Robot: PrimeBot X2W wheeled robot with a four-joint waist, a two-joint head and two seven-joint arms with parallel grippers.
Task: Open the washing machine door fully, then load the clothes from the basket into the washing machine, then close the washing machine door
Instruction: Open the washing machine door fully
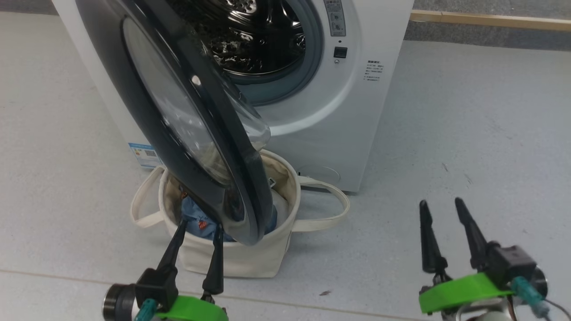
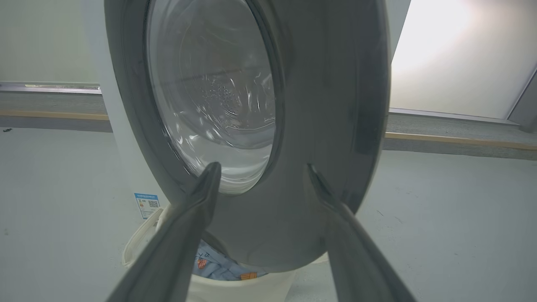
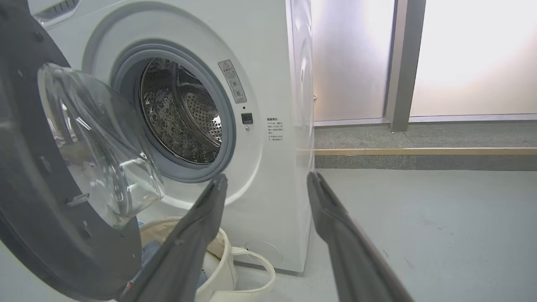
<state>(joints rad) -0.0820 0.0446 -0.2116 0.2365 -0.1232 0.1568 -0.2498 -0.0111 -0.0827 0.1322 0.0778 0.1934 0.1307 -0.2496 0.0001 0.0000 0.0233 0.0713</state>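
Washing machine door (image 1: pixel 187 120) half open over basket (image 1: pixel 241 261), just beyond my left gripper (image 1: pixel 200 224), fingers apart; right gripper (image 1: pixel 441 203) apart, well right

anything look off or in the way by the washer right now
Yes: the large round black-ringed glass door is only partly open and hangs directly over the small cream canvas basket, covering most of the blue printed clothes inside. Reaching them looks awkward. Nothing appears spilled or damaged.

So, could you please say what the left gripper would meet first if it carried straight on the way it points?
Most likely the door, on the black ring low on its outer face, above the basket; depth from the left gripper is hard to judge.
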